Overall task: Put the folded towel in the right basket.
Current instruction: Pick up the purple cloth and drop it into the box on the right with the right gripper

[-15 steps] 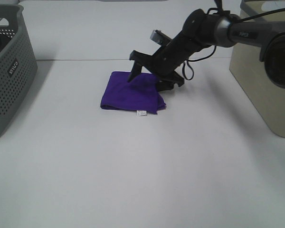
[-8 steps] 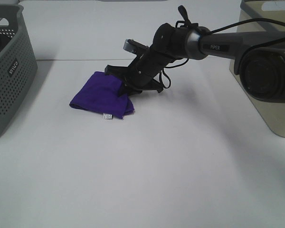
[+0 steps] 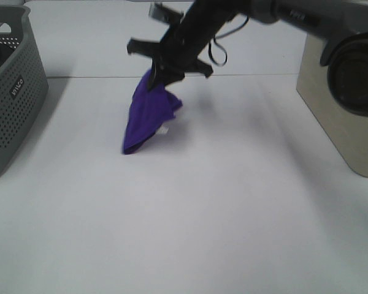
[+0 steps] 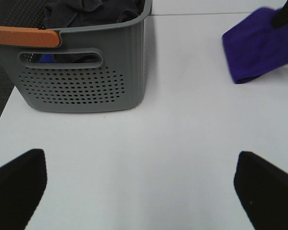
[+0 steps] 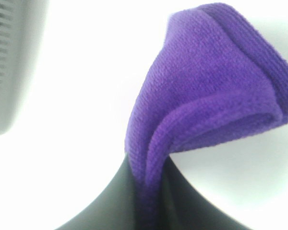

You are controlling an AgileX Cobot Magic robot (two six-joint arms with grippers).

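The folded purple towel (image 3: 148, 115) hangs from my right gripper (image 3: 161, 75), which is shut on its upper edge above the white table, left of centre. The towel's lower corner still reaches down to the table. The right wrist view shows the towel (image 5: 211, 96) pinched between the dark jaws. It also shows in the left wrist view (image 4: 259, 45). The beige right basket (image 3: 340, 92) stands at the right edge, well away from the towel. My left gripper (image 4: 134, 187) is open and empty over the bare table.
A grey perforated basket (image 3: 12, 92) with dark clothes stands at the left edge; it also shows in the left wrist view (image 4: 86, 62). The white table (image 3: 202, 214) spreads between the two baskets.
My right gripper has closed on the towel, dragged it left and lifted it, so it now hangs instead of lying flat.
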